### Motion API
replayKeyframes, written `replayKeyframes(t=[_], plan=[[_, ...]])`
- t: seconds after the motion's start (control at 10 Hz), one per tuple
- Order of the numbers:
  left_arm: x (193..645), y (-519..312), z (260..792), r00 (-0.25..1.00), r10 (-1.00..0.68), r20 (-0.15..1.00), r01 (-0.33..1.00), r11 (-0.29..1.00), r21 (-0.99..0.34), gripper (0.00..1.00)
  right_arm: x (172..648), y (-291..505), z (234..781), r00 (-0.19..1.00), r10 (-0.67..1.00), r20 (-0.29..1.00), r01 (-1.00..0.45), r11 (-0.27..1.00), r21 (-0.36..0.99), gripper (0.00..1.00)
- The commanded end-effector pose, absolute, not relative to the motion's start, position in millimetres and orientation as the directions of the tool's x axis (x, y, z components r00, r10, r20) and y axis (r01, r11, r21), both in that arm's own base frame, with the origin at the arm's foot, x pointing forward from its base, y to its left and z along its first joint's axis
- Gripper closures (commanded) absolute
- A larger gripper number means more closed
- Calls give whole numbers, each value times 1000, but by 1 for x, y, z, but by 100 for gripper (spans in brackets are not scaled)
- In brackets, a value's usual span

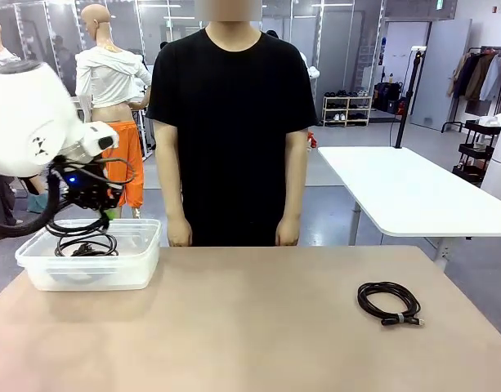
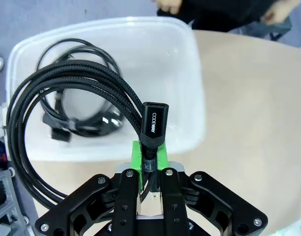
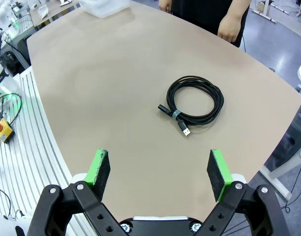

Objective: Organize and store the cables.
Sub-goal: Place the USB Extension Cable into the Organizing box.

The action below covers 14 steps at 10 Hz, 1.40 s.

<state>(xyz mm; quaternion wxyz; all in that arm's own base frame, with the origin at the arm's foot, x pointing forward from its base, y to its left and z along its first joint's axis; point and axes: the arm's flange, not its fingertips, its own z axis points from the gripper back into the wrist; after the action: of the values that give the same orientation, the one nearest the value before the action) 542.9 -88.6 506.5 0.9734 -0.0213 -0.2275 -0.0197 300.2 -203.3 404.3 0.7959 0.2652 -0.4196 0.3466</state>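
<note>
Right gripper [image 3: 159, 172]: its green-padded fingers [image 3: 98, 169] are spread wide apart, with nothing between them. It hangs above the flat tan table top [image 3: 91, 88].

One coiled black cable [image 3: 194, 103] lies flat on the table's right-hand part, apart from everything else. It is bound with a pale band, and one metal-tipped plug sticks out from the coil. In the front view this coil [image 1: 387, 302] sits well to the right of the container.

The translucent white rectangular plastic container [image 1: 140, 273] stands on the table's left part, close to the far edge. A thin black coiled cable [image 2: 86, 123] lies on its floor.

Left gripper [image 2: 149, 158]: the green pads are pressed together, pinching a black braided cable coil [image 2: 98, 81] just below its black plug [image 2: 153, 123], which bears white lettering. The coil hangs to one side of the fingers over the container. In the front view the gripper [image 1: 87, 196] is above the container's middle. Whether the lowest loops touch the cable inside cannot be told.

At the far edge a person in a black T-shirt [image 1: 234, 122] stands with both hands [image 1: 179, 233] hanging at the sides, empty.

A white table [image 1: 405, 188] stands farther back on the right.
</note>
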Motion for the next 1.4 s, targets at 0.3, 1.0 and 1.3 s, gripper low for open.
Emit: replayKeyframes(t=[0.3, 1.0, 1.3], plan=[[626, -50, 463, 926, 74, 371, -51, 996, -71, 86, 302, -205, 403, 385, 331, 862, -781, 615, 112, 0], [650, -56, 419, 946, 80, 315, -73, 997, -33, 40, 302, -205, 403, 385, 331, 862, -781, 615, 112, 0], [642, -56, 423, 944, 88, 317, -91, 996, -6, 9, 302, -205, 403, 385, 331, 862, -781, 615, 112, 0]])
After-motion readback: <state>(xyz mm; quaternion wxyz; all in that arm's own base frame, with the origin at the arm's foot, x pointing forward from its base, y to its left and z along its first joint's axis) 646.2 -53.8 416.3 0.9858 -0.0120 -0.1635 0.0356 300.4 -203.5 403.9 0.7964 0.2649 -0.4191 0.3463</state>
